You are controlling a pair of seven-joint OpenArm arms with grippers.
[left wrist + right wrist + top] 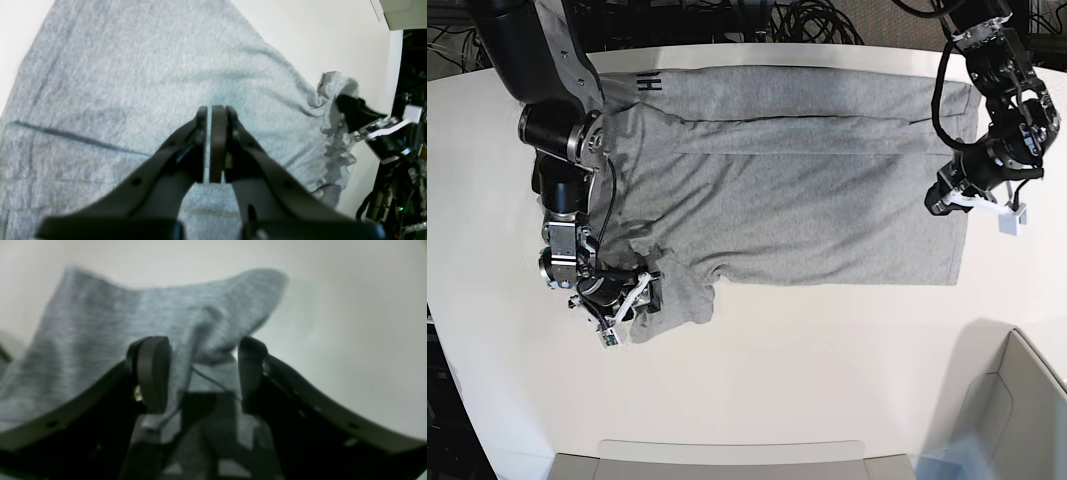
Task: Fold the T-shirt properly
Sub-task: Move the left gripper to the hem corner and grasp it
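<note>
The T-shirt (797,180) lies spread plain side up across the far half of the white table (827,380), with a strip of black lettering (650,84) showing at its 10 o'clock corner where an edge is turned over.

My right gripper (653,291) sits low at the shirt's 7 o'clock corner, at the sleeve (677,300). Its fingers (153,373) stand spread wide, and a bunched fold of grey cloth rises between them. The wrist view is blurred, so I cannot say for sure whether the pads touch the fabric; it seems to lie loose in the gap rather than pinched.

My left gripper (209,115) hangs over the shirt's 3 o'clock edge, near the hem. Its fingers are drawn together with only a thin slit between the pads, and nothing is caught there: the cloth under them lies flat on the table. From that wrist view, my other gripper shows at 3 o'clock, buried in gathered cloth.
</note>
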